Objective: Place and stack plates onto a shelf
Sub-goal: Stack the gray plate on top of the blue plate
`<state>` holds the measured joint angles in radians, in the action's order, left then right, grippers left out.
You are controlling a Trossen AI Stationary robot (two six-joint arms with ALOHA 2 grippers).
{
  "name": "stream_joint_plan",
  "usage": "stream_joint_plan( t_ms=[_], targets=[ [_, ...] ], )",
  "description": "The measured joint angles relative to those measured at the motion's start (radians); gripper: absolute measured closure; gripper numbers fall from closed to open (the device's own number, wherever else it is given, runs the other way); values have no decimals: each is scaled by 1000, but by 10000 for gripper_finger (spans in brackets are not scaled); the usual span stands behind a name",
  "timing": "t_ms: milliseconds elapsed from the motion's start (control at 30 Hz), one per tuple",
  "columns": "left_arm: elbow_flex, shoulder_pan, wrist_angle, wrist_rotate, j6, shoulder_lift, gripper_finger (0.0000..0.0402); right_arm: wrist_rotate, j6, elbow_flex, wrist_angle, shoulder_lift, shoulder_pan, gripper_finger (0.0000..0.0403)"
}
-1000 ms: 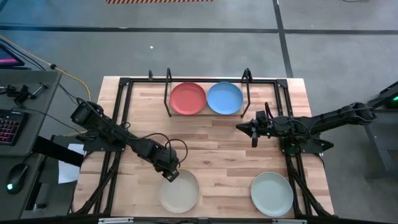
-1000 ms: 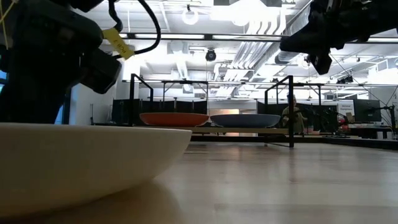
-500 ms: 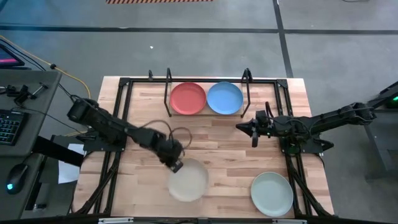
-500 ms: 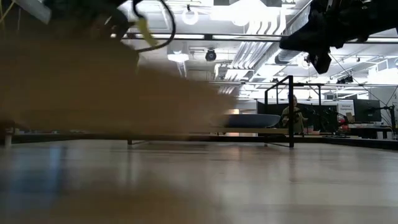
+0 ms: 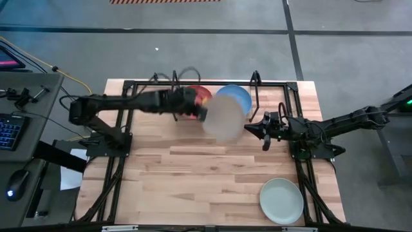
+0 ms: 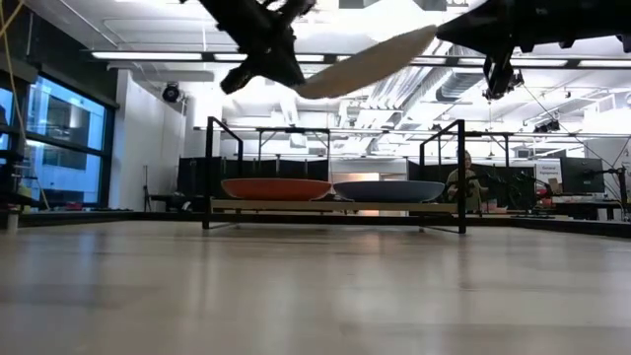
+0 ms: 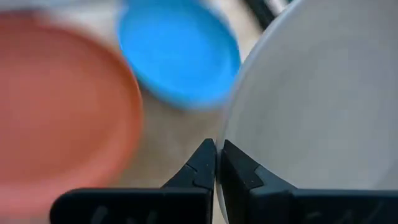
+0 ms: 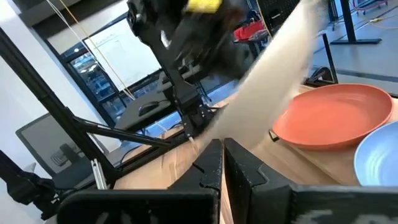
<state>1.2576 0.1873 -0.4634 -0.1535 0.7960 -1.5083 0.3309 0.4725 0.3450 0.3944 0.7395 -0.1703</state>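
My left gripper [image 5: 198, 111] is shut on the cream-white plate [image 5: 225, 117] and holds it in the air over the shelf [image 5: 174, 103]. The plate is tilted in the low view [image 6: 367, 61]. On the shelf the red plate [image 6: 276, 187] and the blue plate [image 6: 389, 189] lie side by side. The pale green plate [image 5: 281, 200] lies flat on the table near the right front. My right gripper [image 5: 259, 130] hovers shut just right of the shelf and holds nothing. My left gripper pinches the cream-white plate's rim [image 7: 225, 134] between its two fingers, one on the inner face and one on the underside. The fingers come from the table's left, slanting down. The plate is lifted clear and slants up away from the fingers [image 6: 264, 59].
A larger black frame [image 5: 129, 87] edges the table. The shelf's upright posts [image 5: 256, 80] stand on either side of the two plates. My right arm [image 5: 335, 125] reaches in from the right, close to the carried plate. Bare wood lies across the table's middle and near left.
My left gripper has taken the cream-white plate off the table's near left. It has lifted it and swung it fast toward the far edge and the right. The plate lay flat on the table; it now hangs tilted above the shelf.
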Motion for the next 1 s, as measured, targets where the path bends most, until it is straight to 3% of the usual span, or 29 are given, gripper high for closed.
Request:
stream_joint_plan(
  t_ms=[167,400,633,767,1000],
  targets=[
    [53,107,15,-99,-31,-37,401,0,0,0,3,0,0,403],
    [53,211,-56,-93,-49,-37,401,0,-1,0,7,0,0,403],
    [53,221,-29,-82,-25,-67,401,0,-2,0,10,0,0,403],
    [104,222,-25,-34,-7,-147,401,7,-2,0,19,0,0,403],
    [323,208,-108,-13,-59,-360,402,10,0,0,27,0,0,403]
  ],
)
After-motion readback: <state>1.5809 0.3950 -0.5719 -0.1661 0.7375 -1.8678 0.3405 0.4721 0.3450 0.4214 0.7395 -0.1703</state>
